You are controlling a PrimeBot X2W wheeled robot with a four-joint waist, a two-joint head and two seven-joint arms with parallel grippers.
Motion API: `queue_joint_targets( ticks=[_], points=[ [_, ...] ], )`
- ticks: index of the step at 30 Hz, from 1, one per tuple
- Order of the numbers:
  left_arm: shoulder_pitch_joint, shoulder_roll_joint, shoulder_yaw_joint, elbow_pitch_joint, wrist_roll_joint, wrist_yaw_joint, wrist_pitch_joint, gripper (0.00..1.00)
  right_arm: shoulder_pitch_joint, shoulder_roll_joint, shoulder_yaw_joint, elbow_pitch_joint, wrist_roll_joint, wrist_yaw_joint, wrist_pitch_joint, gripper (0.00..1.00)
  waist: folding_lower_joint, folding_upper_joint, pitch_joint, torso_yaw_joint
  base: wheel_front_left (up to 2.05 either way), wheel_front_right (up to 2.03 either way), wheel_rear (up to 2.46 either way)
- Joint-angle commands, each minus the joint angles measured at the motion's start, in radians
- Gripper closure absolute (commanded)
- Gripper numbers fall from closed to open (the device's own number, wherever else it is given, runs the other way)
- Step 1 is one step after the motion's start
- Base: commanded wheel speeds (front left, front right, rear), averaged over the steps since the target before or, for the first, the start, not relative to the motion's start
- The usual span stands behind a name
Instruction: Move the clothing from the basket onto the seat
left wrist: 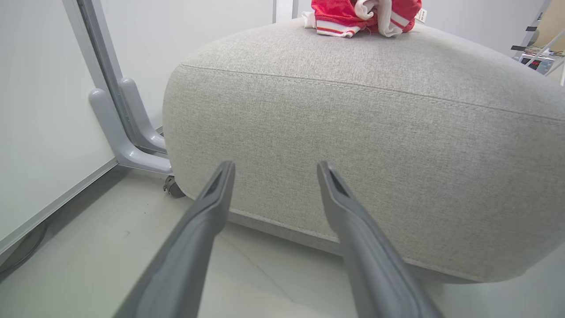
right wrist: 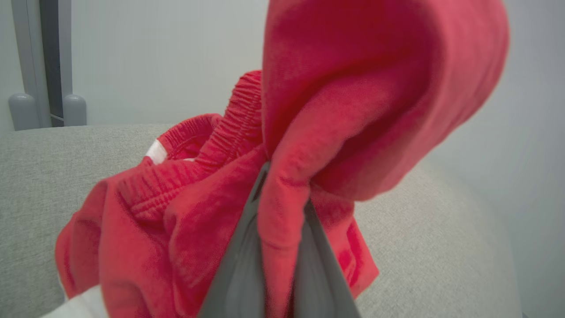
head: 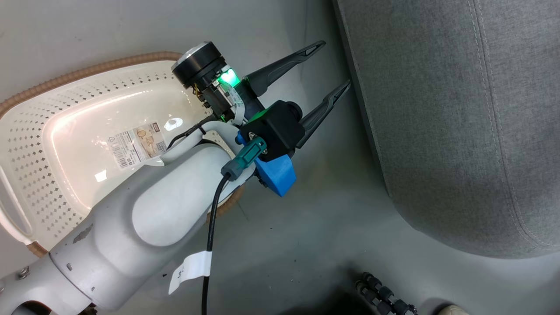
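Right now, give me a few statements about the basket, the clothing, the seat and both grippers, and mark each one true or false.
1. The clothing is in the basket. False: it lies on top of the seat.
2. The left gripper is open with nothing between its fingers. True.
3. The right gripper is shut on a fold of the clothing. True.
4. The basket stands on the seat. False: it stands on the floor beside the seat.
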Motion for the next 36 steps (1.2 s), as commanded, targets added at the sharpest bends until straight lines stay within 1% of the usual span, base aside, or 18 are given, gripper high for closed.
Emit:
queue_joint_targets(
  ticks=[1, 2, 3, 6, 9, 16, 22, 25, 29, 36],
  points=[
    [-0.015, 0.004, 0.0, -0.002, -0.005, 0.006, -0.003, 0.0, -0.017, 0.011, -0.011, -0.003, -0.017, 0.0, -0.001, 0.67, -0.0001, 0.0, -0.005, 0.001, 0.0, 0.0, 0.0],
    [-0.015, 0.003, 0.0, -0.001, -0.005, 0.006, -0.006, 0.0, -0.017, 0.018, -0.017, -0.006, -0.028, 0.0, -0.001, 0.36, -0.0001, 0.0, -0.009, 0.002, 0.0, 0.0, 0.0],
    [-0.014, 0.002, -0.001, 0.001, -0.007, 0.009, -0.009, 0.0, -0.017, 0.025, -0.023, -0.007, -0.039, 0.0, -0.001, 0.0, -0.0001, 0.0, -0.015, 0.002, 0.0, 0.0, 0.0],
    [-0.001, -0.005, -0.001, 0.009, -0.014, 0.014, -0.02, 0.0, -0.001, 0.042, -0.033, -0.018, -0.065, 0.0, -0.001, 0.0, -0.0001, 0.0, -0.039, 0.002, 0.0, 0.0, 0.0],
    [0.013, -0.018, -0.006, 0.021, -0.021, 0.015, -0.035, 0.0, 0.047, 0.042, -0.04, -0.037, -0.072, 0.0, -0.001, 0.0, -0.0001, 0.0, -0.072, 0.007, 0.0, 0.0, 0.0],
    [0.048, -0.047, 0.002, 0.052, -0.04, 0.026, -0.063, 0.0, 0.223, 0.017, -0.008, -0.109, -0.01, 0.0, -0.001, 0.0, -0.0001, 0.0, -0.166, 0.019, 0.0, 0.0, 0.0],
    [0.105, -0.064, 0.042, 0.071, -0.07, 0.046, -0.076, 0.0, 0.341, 0.005, 0.058, -0.208, 0.044, 0.0, -0.001, 0.0, -0.0001, 0.0, -0.267, 0.032, 0.0, 0.0, 0.0],
    [0.143, -0.068, 0.096, 0.043, -0.084, 0.066, -0.077, 0.0, 0.379, 0.005, 0.108, -0.252, 0.067, 0.0, -0.001, 0.0, -0.0001, 0.0, -0.314, 0.045, 0.0, 0.0, 0.0],
    [0.211, -0.064, 0.178, 0.004, -0.084, 0.089, -0.077, 0.0, 0.417, 0.024, 0.172, -0.306, 0.08, 0.0, -0.001, 0.0, -0.0001, 0.0, -0.381, 0.076, 0.0, 0.0, 0.0],
    [0.341, -0.065, 0.371, -0.056, -0.069, 0.126, -0.077, 0.0, 0.476, 0.088, 0.315, -0.386, 0.052, 0.0, -0.001, 0.0, -0.0001, 0.0, -0.479, 0.147, 0.0, 0.0, 0.0]
  ],
)
